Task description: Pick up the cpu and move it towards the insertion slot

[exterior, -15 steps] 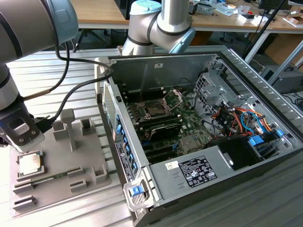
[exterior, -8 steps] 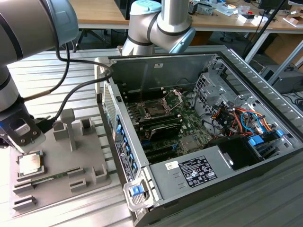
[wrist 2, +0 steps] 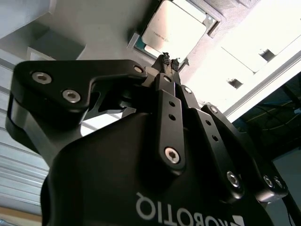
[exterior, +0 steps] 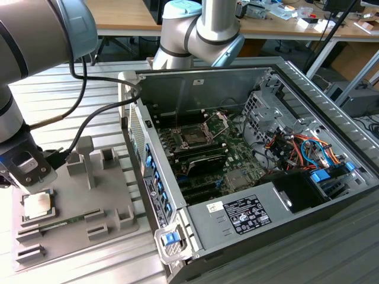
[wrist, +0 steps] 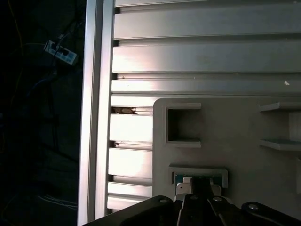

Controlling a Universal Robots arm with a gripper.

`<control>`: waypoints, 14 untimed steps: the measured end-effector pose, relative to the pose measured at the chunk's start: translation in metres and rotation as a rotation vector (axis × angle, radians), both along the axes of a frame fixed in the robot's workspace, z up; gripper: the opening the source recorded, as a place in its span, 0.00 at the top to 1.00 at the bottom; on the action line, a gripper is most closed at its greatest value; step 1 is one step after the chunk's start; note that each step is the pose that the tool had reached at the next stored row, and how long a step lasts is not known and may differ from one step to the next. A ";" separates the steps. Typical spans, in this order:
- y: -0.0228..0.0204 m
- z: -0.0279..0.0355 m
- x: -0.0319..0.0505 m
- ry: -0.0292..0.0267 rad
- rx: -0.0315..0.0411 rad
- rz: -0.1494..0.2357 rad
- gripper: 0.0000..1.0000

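Gripper [wrist 2: 170, 60] is positioned just above cpu [wrist 2: 174, 29], seated in grey tray [exterior: 109, 201]; fingers pinched narrow, w/ nothing gripped.

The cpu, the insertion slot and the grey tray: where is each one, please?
cpu [exterior: 37, 204], exterior view, middle of its pale top.
insertion slot [exterior: 194, 136], exterior view, its dark centre.
grey tray [exterior: 109, 198], exterior view, bare flat surface.

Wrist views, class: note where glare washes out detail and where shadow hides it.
In the second wrist view, glare whitens the pale surface beside the cpu, and the gripper reads as a dark mass; in the first wrist view, the aluminium slats flare white, the background nearly black.
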State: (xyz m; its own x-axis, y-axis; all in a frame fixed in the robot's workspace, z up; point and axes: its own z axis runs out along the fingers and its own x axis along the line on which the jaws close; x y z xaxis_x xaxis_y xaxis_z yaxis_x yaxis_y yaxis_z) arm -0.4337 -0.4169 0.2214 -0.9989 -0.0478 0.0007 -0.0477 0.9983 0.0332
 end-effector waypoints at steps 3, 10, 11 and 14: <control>-0.0016 -0.0013 0.0000 0.0000 -0.0010 0.000 0.89; -0.0030 -0.0032 0.0000 -0.0001 -0.0017 0.001 0.89; -0.0033 -0.0035 0.0000 0.0000 -0.0019 0.001 0.89; -0.0039 -0.0044 0.0000 -0.0001 -0.0021 0.001 0.89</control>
